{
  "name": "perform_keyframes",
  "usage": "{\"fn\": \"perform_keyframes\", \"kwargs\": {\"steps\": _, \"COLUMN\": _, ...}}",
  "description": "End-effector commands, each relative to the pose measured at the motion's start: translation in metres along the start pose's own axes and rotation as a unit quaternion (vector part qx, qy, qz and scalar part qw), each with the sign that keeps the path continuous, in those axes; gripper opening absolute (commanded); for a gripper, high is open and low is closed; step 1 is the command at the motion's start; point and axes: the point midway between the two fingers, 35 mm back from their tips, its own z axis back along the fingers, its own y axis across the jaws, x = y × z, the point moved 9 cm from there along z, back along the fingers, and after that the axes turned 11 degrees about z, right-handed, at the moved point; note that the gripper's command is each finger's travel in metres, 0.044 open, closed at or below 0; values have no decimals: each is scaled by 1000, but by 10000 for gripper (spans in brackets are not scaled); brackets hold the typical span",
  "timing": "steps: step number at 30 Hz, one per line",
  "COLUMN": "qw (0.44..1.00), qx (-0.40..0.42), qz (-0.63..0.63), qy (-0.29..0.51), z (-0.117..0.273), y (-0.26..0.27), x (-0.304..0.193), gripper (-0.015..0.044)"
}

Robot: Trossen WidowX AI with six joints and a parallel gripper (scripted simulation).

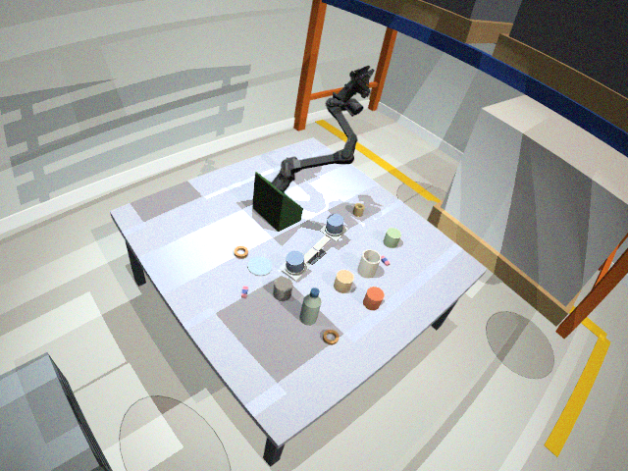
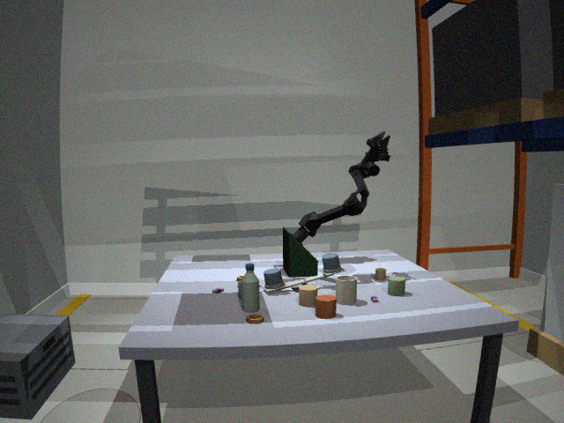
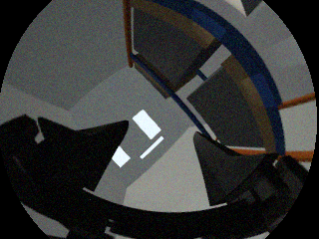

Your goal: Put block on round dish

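Two blue cups stand upside down on the balance (image 1: 319,248) (image 2: 311,279). The near cup (image 1: 294,262) (image 2: 273,278) is on the lower end. The far cup (image 1: 335,224) (image 2: 330,263) is on the raised end. Both lean slightly with the beam, which slopes down toward the near cup. No block shows under either. The round dish (image 1: 259,266), pale blue and bare, lies beside the near cup; I cannot make it out in the exterior view. My gripper (image 1: 367,71) (image 2: 385,136) (image 3: 161,129) is open and empty, high above the table's far side, pointing up.
A dark green wedge (image 1: 276,205) (image 2: 298,259) stands between arm base and balance. A bottle (image 1: 310,309) (image 2: 249,291), grey cup (image 1: 282,288), tan (image 1: 343,281), red (image 1: 373,297) and green (image 1: 392,237) cylinders, pale mug (image 1: 369,264), small olive cup (image 1: 359,209) and an orange ring (image 1: 235,251) surround it.
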Motion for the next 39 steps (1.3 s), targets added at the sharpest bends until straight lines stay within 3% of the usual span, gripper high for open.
{"fn": "perform_keyframes", "kwargs": {"steps": 1, "qw": 1000, "qx": -1, "qz": 0, "qy": 2, "z": 0, "y": 0, "x": -1, "gripper": 426}}
{"fn": "perform_keyframes", "kwargs": {"steps": 20, "qw": 973, "qx": -5, "qz": -64, "qy": 222, "z": 38, "y": 1, "x": -120, "gripper": 440}}
{"fn": "perform_keyframes", "kwargs": {"steps": 30, "qw": 955, "qx": 16, "qz": -141, "qy": 260, "z": 46, "y": 21, "x": -148, "gripper": 440}}
{"fn": "perform_keyframes", "kwargs": {"steps": 39, "qw": 920, "qx": 65, "qz": -177, "qy": 344, "z": 71, "y": 55, "x": -190, "gripper": 440}}
